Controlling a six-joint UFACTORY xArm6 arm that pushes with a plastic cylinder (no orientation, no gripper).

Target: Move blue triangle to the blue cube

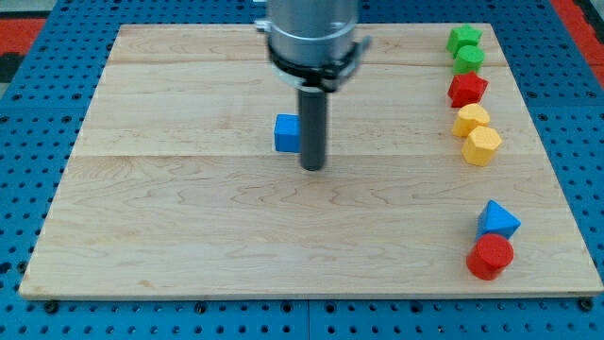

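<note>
Red cylinder (490,257) nearest me, blue triangle (497,220) touching it just above, well right of the blue cube (287,133), my tip (312,167) bare, holding nothing, just right of that cube on the wooden board (189,236)

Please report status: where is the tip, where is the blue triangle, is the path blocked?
My tip beside blue cube, its right. Blue triangle far right, untouched, red cylinder touching below. Path between open.

The blue triangle (498,220) lies flat near the lower right of the frame, touching a red cylinder (490,257) just below it. The blue cube (286,133) sits upright left of centre in the upper half, well apart from the triangle.
</note>
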